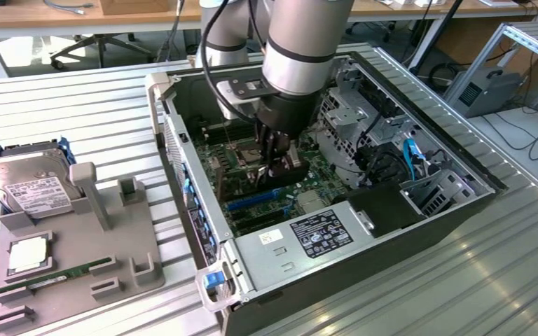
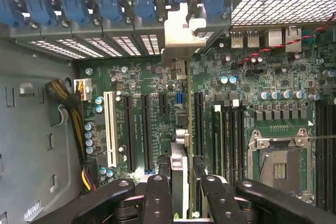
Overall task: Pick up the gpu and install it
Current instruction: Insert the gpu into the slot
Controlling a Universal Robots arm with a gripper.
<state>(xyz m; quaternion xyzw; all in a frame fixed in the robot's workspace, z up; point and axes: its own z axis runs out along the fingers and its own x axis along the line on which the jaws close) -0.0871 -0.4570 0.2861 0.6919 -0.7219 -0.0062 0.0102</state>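
Observation:
My gripper (image 1: 279, 166) is down inside the open computer case (image 1: 250, 266), over the motherboard (image 2: 152, 85). It is shut on the gpu (image 2: 180, 174), a thin dark card seen edge-on between the two black fingers (image 2: 157, 200). The card's silvery metal bracket (image 2: 181, 35) stands at the case's rear wall, beside the row of slot openings. The card's edge runs above the long black expansion slots (image 2: 145, 129). In the exterior view the gpu (image 1: 286, 175) hangs upright under the gripper, just above the board. Whether it sits in a slot I cannot tell.
On the exterior view's left, a grey holder (image 1: 73, 259) carries a hard drive (image 1: 26, 185), a processor (image 1: 28, 255) and a green RAM stick (image 1: 54, 274). Inside the case are the power supply (image 1: 321, 234), drive cage (image 1: 349, 112), processor socket (image 2: 278, 169) and blue latches (image 2: 79, 9).

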